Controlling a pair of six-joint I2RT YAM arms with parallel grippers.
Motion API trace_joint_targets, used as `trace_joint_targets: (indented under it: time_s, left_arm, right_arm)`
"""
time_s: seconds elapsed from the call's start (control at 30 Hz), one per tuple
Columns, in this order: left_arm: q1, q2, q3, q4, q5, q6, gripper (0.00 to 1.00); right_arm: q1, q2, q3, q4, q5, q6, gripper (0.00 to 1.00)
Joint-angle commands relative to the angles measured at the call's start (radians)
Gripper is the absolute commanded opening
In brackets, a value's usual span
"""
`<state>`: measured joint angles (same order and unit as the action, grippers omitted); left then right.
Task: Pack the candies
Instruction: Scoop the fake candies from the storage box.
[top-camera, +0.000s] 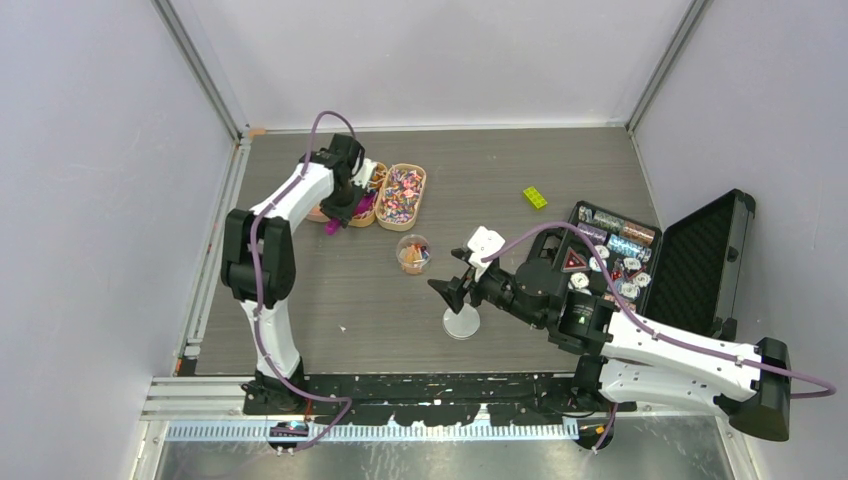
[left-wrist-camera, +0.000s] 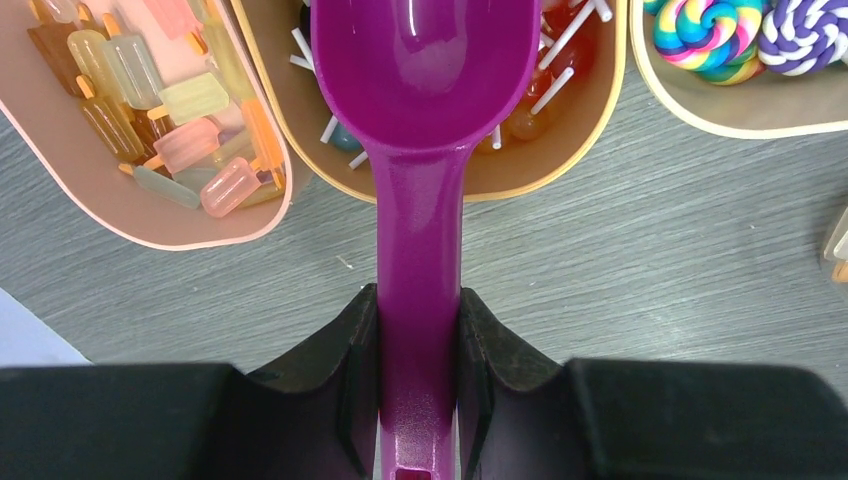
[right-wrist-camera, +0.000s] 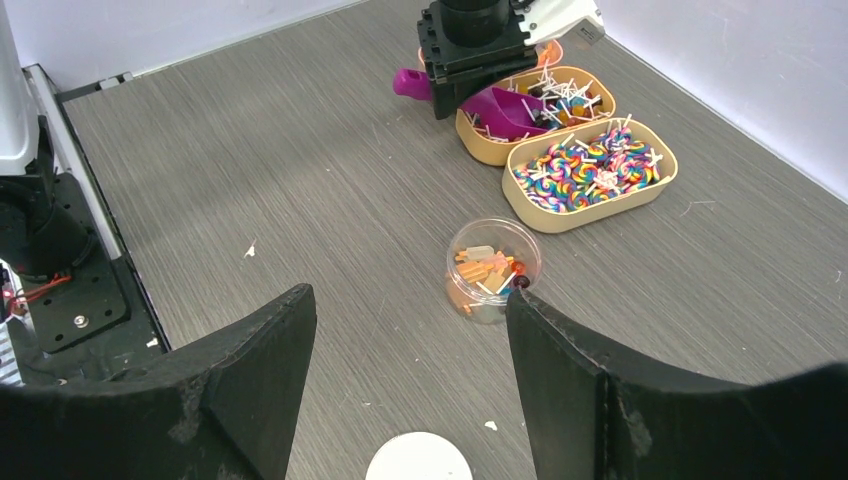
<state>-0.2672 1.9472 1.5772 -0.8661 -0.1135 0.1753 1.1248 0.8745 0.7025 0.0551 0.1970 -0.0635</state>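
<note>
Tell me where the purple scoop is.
Left wrist view: the purple plastic scoop is clamped by its handle in the left end effector, bowl over the middle tan oval tray of lollipops, at the table's far left.

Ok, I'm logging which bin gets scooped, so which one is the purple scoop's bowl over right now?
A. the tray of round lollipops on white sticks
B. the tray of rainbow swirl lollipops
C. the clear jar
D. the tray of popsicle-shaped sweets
A: in the left wrist view the purple scoop, gripped in the left claw, has its bowl over the middle tray, above the stick lollipops.
</note>
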Motion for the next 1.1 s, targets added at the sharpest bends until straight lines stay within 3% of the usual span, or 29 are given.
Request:
trace_joint_targets:
  time_s: [0.0,0.43,1.07]
  left_arm:
    - [0.0,-0.06,-0.033,0.061,-0.024,-0.018,0.0]
    - [0.0,-0.145,-0.235,0.321,-0.039,-0.018,0.0]
    - [0.0,-0.236,-0.283,0.367,-0.035,-0.013,0.0]
  right_arm:
    - [0.007,-0.027,0.001,0.051,0.006,0.014,0.74]
    - [0.006,-0.038,-0.012,0.051,0.013,0.008,0.74]
    - [0.007,-0.048,-0.027,0.058,0.02,0.019,0.74]
